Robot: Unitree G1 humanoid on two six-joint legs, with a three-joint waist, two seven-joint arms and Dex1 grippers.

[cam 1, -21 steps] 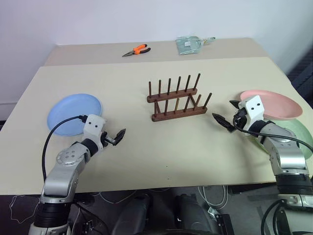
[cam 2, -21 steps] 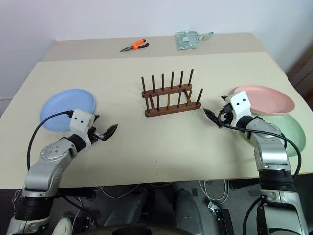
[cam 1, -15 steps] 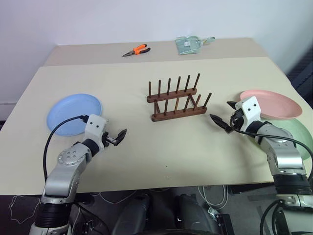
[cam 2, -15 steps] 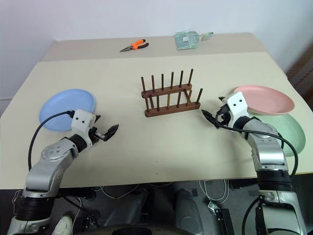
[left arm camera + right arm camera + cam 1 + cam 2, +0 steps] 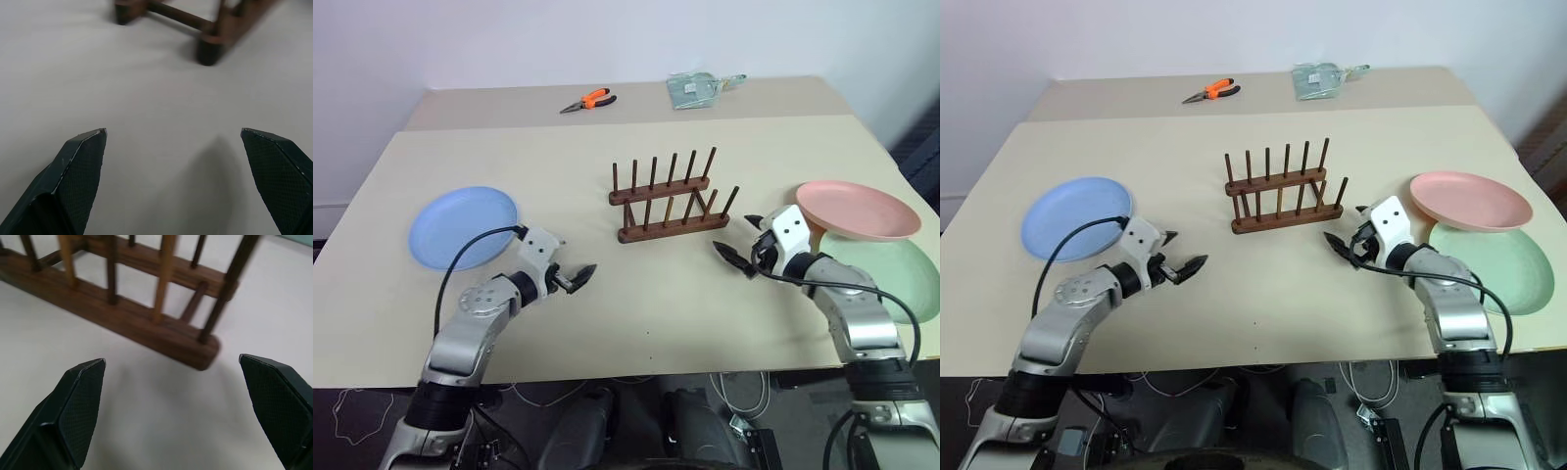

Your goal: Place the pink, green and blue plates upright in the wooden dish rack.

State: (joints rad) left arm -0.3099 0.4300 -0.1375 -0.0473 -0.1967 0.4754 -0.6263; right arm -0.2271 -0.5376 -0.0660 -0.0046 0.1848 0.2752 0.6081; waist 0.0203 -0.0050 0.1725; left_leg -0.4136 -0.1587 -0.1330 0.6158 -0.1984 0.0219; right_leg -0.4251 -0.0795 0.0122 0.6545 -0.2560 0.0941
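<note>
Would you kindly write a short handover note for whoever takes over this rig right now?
Left gripper: open, empty, above the table.
Right gripper: open, empty, near the wooden dish rack.
Blue plate: flat on the robot's left.
Pink plate: on the right, overlapping the green plate.
Done: no plate racked.
Left: stand all three upright in the rack.

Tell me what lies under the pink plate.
The pink plate rests tilted on the far edge of the green plate, which lies flat on the table. The green plate's part beneath it is covered.
</note>
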